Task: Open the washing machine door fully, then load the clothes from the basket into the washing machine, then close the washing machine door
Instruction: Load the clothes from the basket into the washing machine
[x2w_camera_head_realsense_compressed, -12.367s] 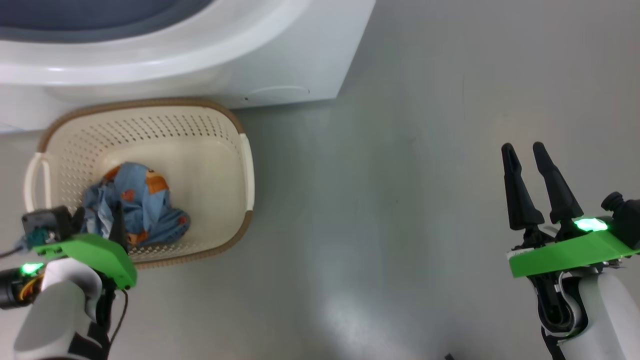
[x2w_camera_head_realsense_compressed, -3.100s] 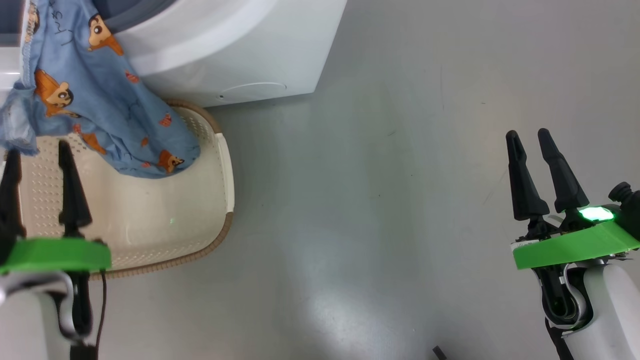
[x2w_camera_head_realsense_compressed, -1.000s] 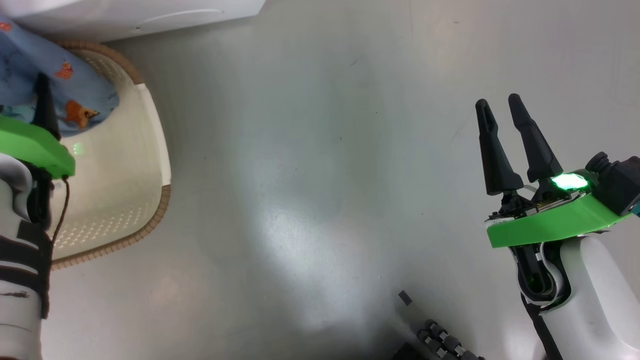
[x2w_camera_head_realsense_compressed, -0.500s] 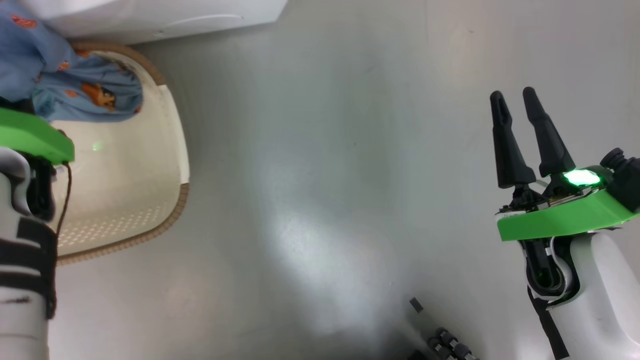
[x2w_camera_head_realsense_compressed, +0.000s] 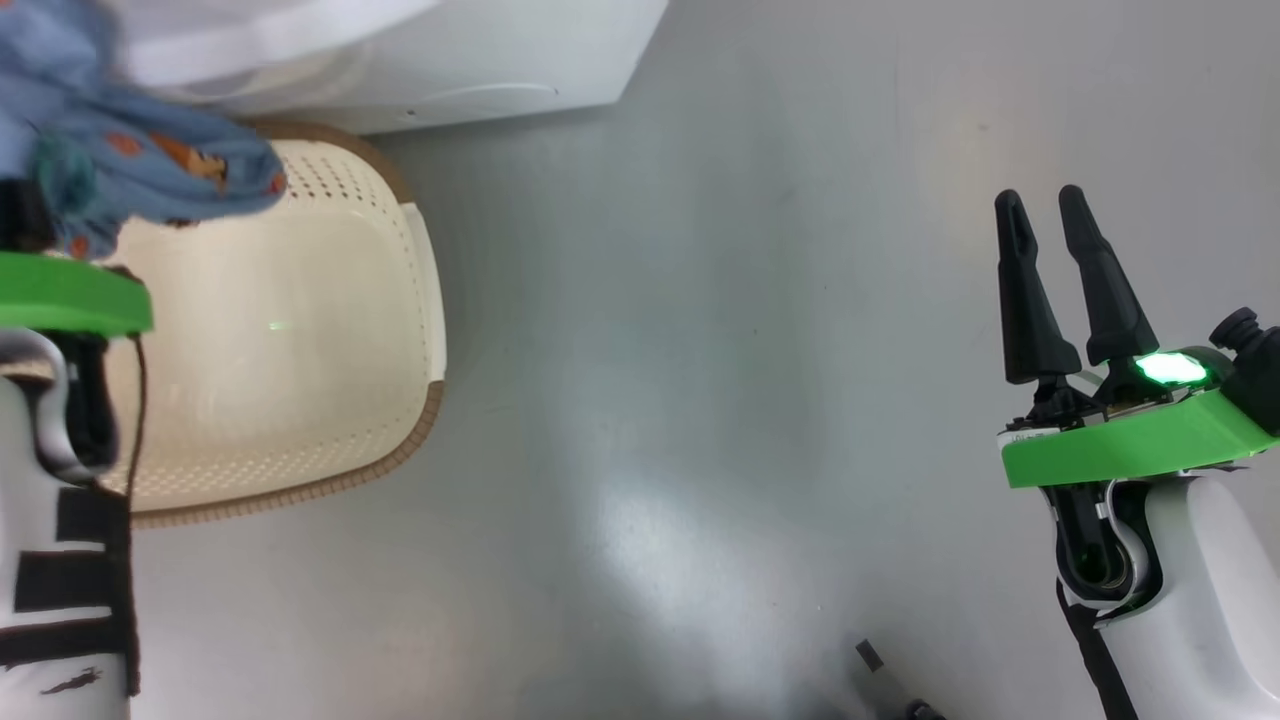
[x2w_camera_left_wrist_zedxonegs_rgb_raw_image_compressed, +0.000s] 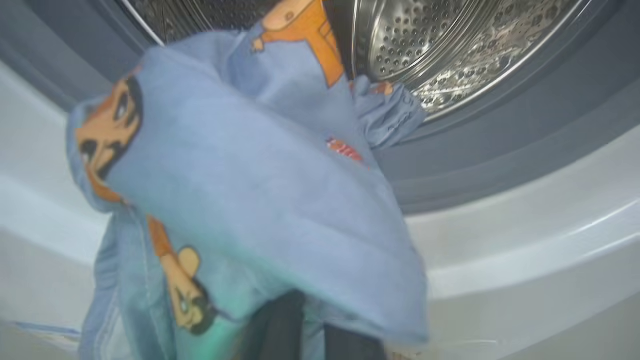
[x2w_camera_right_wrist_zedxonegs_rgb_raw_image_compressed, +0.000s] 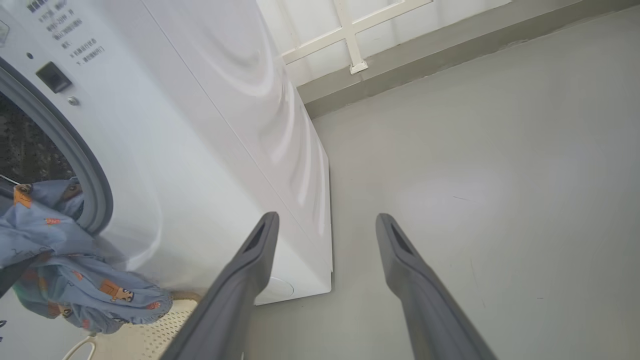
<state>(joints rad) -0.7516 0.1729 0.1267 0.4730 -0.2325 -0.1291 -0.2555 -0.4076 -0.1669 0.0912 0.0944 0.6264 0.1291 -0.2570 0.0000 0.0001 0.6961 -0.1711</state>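
Note:
The blue bear-print clothes (x2w_camera_head_realsense_compressed: 150, 170) hang bunched above the far left of the cream basket (x2w_camera_head_realsense_compressed: 330, 330). In the left wrist view the clothes (x2w_camera_left_wrist_zedxonegs_rgb_raw_image_compressed: 260, 200) reach into the steel drum (x2w_camera_left_wrist_zedxonegs_rgb_raw_image_compressed: 450, 50) over the grey seal and drape over my left gripper (x2w_camera_left_wrist_zedxonegs_rgb_raw_image_compressed: 312, 325), which is shut on the fabric. Only the bases of its dark fingers (x2w_camera_left_wrist_zedxonegs_rgb_raw_image_compressed: 275, 325) show. The white washing machine (x2w_camera_head_realsense_compressed: 480, 60) stands behind the basket. My right gripper (x2w_camera_head_realsense_compressed: 1040, 198) is open over bare floor, far right of the basket. The washing machine door is out of view.
Grey floor (x2w_camera_head_realsense_compressed: 700, 350) stretches between the basket and my right arm. The right wrist view shows the machine's white side panel (x2w_camera_right_wrist_zedxonegs_rgb_raw_image_compressed: 240, 150), a wall base with a white window frame (x2w_camera_right_wrist_zedxonegs_rgb_raw_image_compressed: 350, 45) behind it, and the basket's rim (x2w_camera_right_wrist_zedxonegs_rgb_raw_image_compressed: 145, 340).
My left gripper has shut on the hanging clothes and lifted them off the basket's floor. The head camera has shifted. My right gripper has stayed open.

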